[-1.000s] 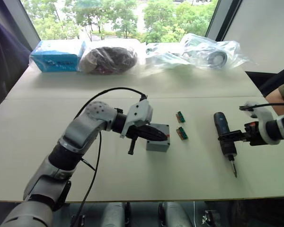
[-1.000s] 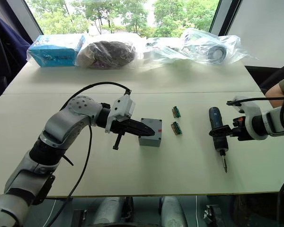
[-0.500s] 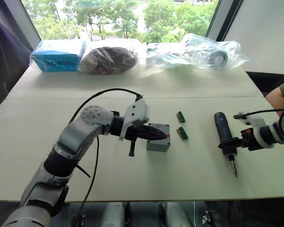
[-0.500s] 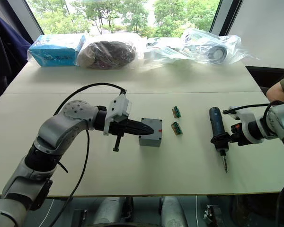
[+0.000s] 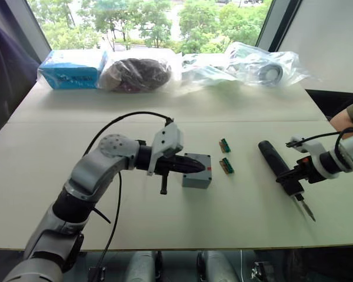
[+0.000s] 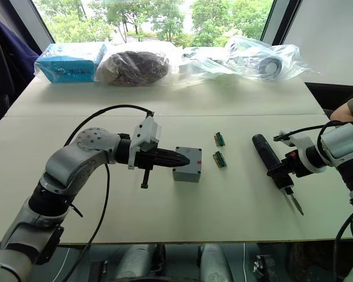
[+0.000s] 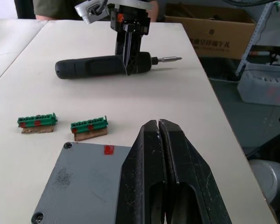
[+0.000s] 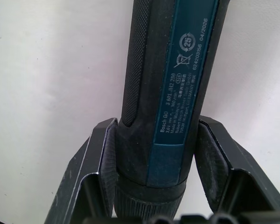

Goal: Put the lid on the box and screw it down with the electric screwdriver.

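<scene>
The grey box (image 5: 197, 176) stands at mid-table. Its flat top face (image 7: 79, 182) has corner screw holes and a small red mark. I cannot tell whether that face is the lid. My left gripper (image 5: 203, 167) is shut, its black fingers (image 7: 177, 158) lying close over the top of the box with nothing between them. To the right, the black electric screwdriver (image 5: 276, 161) lies slanted, handle far-left and metal bit near-right. My right gripper (image 5: 291, 179) is shut on the screwdriver near its bit end, one finger (image 8: 107, 158) on each side of the barrel (image 8: 177, 70).
Two small green terminal blocks (image 5: 224, 144) (image 5: 226, 165) lie between box and screwdriver. A blue carton (image 5: 70, 67) and plastic bags (image 5: 259, 64) line the table's far edge. A person's arm (image 5: 348, 120) shows at the right edge.
My right gripper has turned the screwdriver from nearly straight to slanted, its bit swinging right and nearer. The left arm and box have hardly moved.
</scene>
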